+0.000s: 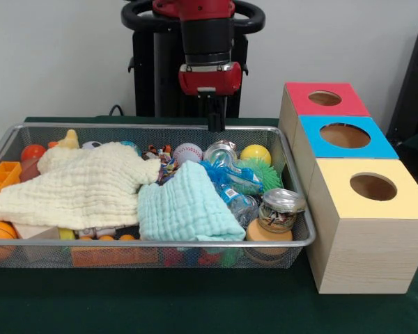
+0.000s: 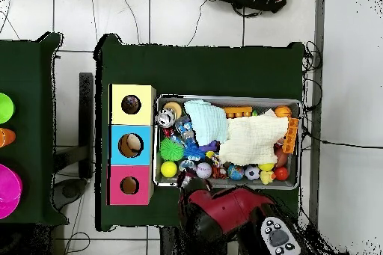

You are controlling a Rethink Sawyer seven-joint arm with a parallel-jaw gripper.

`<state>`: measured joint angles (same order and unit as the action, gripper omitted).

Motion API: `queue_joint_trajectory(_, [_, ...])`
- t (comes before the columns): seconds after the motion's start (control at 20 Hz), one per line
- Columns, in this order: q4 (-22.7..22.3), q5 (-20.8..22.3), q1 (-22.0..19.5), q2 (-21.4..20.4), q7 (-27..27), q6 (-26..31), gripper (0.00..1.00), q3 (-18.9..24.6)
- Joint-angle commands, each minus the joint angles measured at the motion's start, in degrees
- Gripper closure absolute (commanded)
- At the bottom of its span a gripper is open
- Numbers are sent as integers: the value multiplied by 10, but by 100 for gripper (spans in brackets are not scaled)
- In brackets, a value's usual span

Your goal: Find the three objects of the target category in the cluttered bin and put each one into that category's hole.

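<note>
The wire bin (image 1: pixel 292 240) serves as landmark. At its left end sit orange toys (image 1: pixel 1 179) and a red ball (image 1: pixel 33 151). A cream cloth (image 1: pixel 76 186) covers its left half; a mint cloth (image 1: pixel 184 205) lies beside that, at the middle. Along the bin's back wall rest a baseball (image 1: pixel 187 152), a tin can (image 1: pixel 221 152) and a yellow ball (image 1: pixel 255 154), with a green spiky ball (image 1: pixel 262 171) in front. The gripper (image 1: pixel 216 123) hangs above the back wall; it is closed. A jar (image 1: pixel 279 210) stands in the bin's right front corner. Right of the bin stand red (image 1: pixel 325 99), blue (image 1: pixel 345 136) and yellow (image 1: pixel 371 188) boxes with holes.
</note>
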<state>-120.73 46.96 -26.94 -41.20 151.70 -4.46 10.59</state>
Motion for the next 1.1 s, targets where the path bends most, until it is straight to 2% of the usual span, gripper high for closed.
queue_joint_trajectory(0.05, [78,31,-32,51,-18,4,100,-2])
queue_joint_trajectory(0.2, [70,27,-61,54,-27,22,100,29])
queue_joint_trajectory(0.55, [62,22,-87,50,-39,41,100,59])
queue_joint_trajectory(0.9, [62,19,-90,52,-40,44,100,65])
queue_joint_trajectory(1.1, [65,22,-78,49,-38,36,100,52])
